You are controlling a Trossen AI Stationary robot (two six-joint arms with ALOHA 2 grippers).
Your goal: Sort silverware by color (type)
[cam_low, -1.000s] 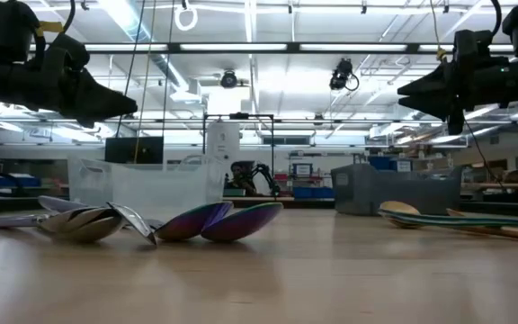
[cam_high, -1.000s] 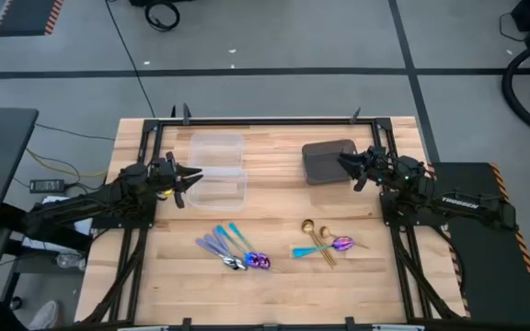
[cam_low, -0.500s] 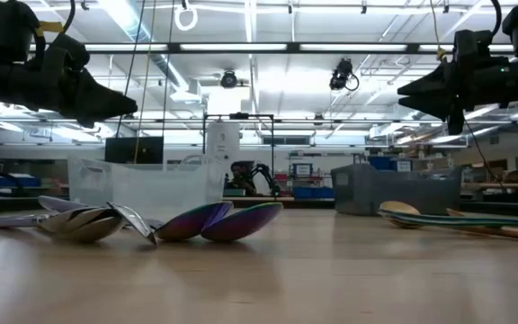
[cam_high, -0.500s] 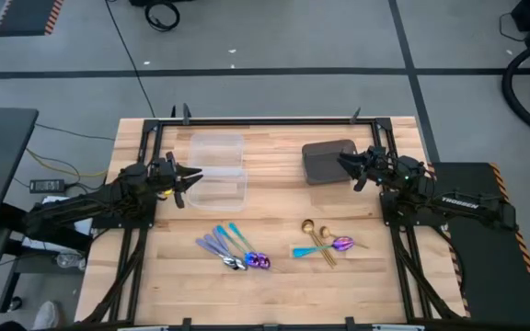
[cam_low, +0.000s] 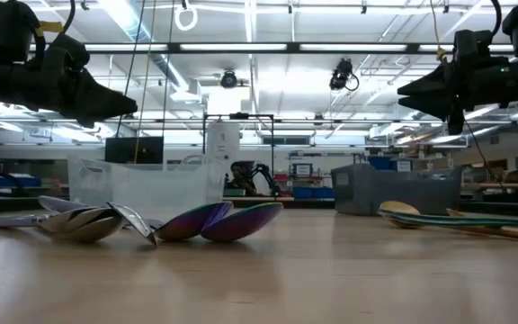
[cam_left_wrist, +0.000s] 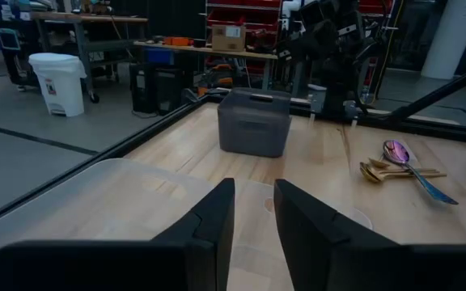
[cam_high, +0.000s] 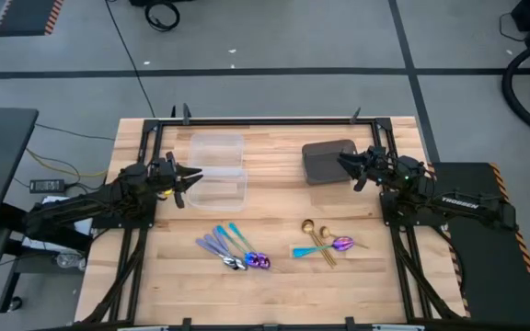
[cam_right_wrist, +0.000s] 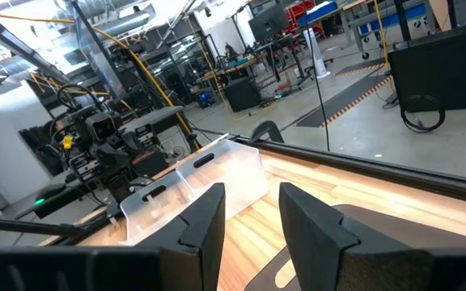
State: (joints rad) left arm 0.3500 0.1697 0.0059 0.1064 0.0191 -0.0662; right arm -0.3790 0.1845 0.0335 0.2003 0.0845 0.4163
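The silverware lies in two loose heaps on the wooden table. The near-left heap [cam_high: 233,249] holds lavender-handled pieces with silver heads and teal-handled ones with purple heads [cam_low: 227,221]. The near-right heap [cam_high: 325,245] holds gold pieces and a teal-handled spoon with a purple head [cam_left_wrist: 401,158]. My left gripper [cam_high: 194,175] hovers open at the table's left, level, by the clear tubs. My right gripper [cam_high: 342,163] hovers open at the table's right, level, by the dark grey bin. Neither holds anything.
Two clear plastic tubs [cam_high: 217,148] [cam_high: 219,189] stand side by side at the far left, just ahead of my left gripper [cam_left_wrist: 254,187]. A dark grey bin [cam_high: 328,161] stands at the far right, under my right gripper's fingers [cam_right_wrist: 252,194]. Bare wood lies between the heaps.
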